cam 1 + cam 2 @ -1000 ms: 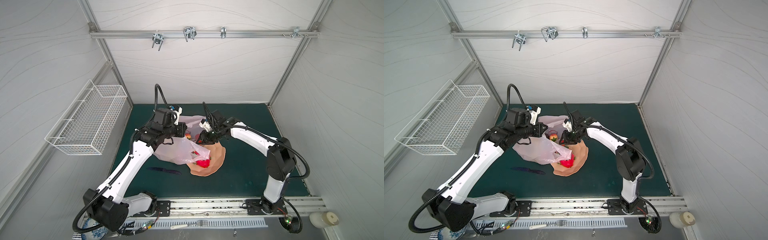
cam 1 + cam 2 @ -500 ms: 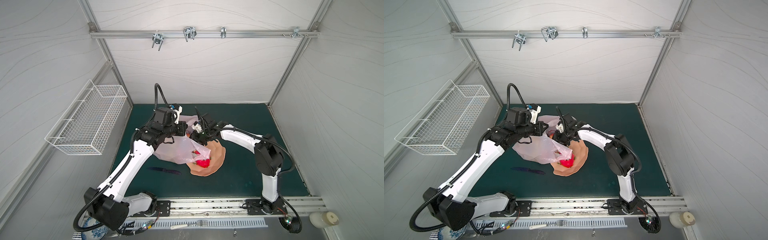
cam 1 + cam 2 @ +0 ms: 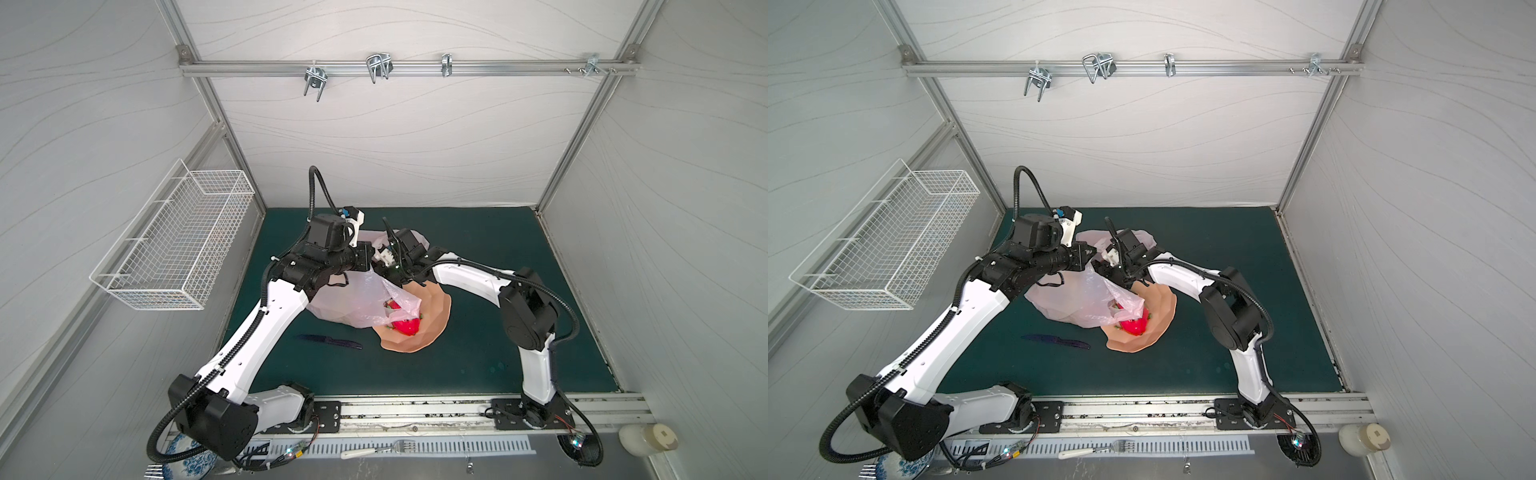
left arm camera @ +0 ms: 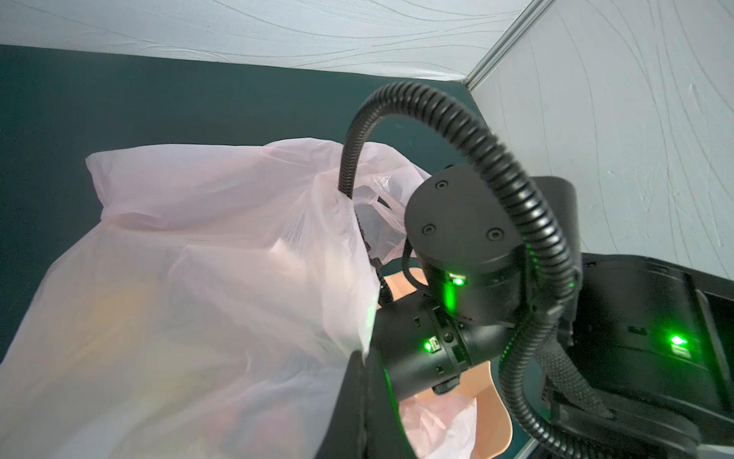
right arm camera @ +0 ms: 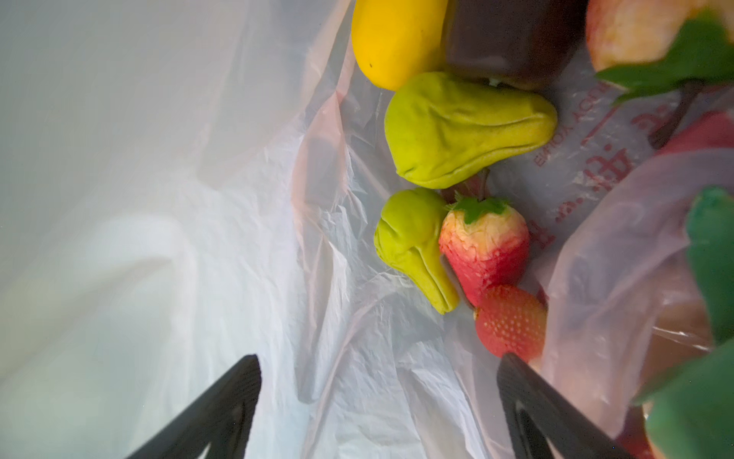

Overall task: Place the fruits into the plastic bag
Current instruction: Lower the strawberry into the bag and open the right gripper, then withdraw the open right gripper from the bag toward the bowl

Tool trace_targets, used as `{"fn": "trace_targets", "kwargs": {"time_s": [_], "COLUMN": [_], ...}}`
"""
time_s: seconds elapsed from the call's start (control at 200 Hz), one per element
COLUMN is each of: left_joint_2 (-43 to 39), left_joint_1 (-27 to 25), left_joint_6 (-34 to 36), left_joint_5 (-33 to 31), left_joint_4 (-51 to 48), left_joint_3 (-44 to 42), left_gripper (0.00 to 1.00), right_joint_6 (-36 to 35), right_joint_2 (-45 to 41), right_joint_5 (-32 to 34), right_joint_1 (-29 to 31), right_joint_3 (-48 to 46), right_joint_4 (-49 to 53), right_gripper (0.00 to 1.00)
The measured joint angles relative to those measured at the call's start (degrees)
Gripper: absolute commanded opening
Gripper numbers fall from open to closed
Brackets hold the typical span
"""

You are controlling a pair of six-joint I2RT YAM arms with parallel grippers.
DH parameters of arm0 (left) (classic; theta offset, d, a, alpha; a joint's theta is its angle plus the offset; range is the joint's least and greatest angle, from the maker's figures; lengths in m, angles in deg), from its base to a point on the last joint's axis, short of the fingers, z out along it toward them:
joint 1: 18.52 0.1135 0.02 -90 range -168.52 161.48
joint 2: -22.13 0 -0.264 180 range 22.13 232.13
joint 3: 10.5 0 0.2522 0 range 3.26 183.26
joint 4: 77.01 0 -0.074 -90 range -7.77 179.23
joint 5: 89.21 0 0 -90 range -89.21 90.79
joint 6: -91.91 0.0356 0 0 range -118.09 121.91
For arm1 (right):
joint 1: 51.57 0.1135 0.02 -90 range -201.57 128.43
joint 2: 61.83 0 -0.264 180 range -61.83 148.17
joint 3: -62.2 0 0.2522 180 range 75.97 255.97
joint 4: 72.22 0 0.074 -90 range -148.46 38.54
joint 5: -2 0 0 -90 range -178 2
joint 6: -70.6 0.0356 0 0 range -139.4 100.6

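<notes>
Plastic bag (image 3: 349, 299) lies on mat (image 3: 478, 232), one edge draped over bowl (image 3: 440, 309). Film thin, limp, likely slippery.
Left gripper (image 3: 1090, 250) pinched tight on bag rim, holding mouth up.
Right gripper (image 5: 379, 359) spread wide, empty, inside mouth.
Lemon (image 5: 393, 39), pear (image 5: 409, 238), two strawberries (image 5: 484, 246) inside.
Dragon fruit (image 3: 405, 326) in bowl: likely light, hard, bulky. Grasp across middle, between scales.

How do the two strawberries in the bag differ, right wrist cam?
Colour: the pale-topped strawberry fades from red to cream near its cap; the dotted strawberry is red all over. Surface: the pale-topped one looks crinkled, the dotted one has neat rows of light seed dots. Cap: the pale-topped one shows a green leafy cap; none shows on the dotted one. Shared: both lie inside the plastic bag, touching each other.
</notes>
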Motion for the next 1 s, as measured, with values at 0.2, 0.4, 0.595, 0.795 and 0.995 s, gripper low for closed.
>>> {"fn": "trace_targets", "kwargs": {"time_s": [0.2,0.4,0.595,0.795,0.995], "left_joint_2": [-0.4,-0.4,-0.4,-0.4,-0.2], "left_joint_1": [1.0,1.3,1.5,1.7,2.6], "left_joint_6": [0.5,0.8,1.5,2.4,3.6], "left_joint_5": [-2.1,-5.7,-8.9,-11.5,-14.2], "left_joint_4": [-0.7,-1.6,-3.0,-4.1,-5.3], "left_joint_3": [0.2,0.7,1.7,3.1,4.2], "left_gripper": [0.0,0.0,0.0,0.0,0.0], "right_joint_6": [-4.0,-7.1,-10.7,-14.3,-19.2], "right_joint_2": [-6.6,-13.4,-18.0,-23.8,-28.0], "right_joint_5": [0.6,2.7,5.2,8.7,11.6], "right_joint_1": [-2.0,-3.9,-4.6,-5.2,-5.7], "right_joint_3": [-4.0,-8.7,-11.5,-15.8,-18.1], "right_joint_4": [4.5,8.9,13.4,16.9,19.4], "right_gripper": [0.99,0.99,0.99,0.99,0.99]}}
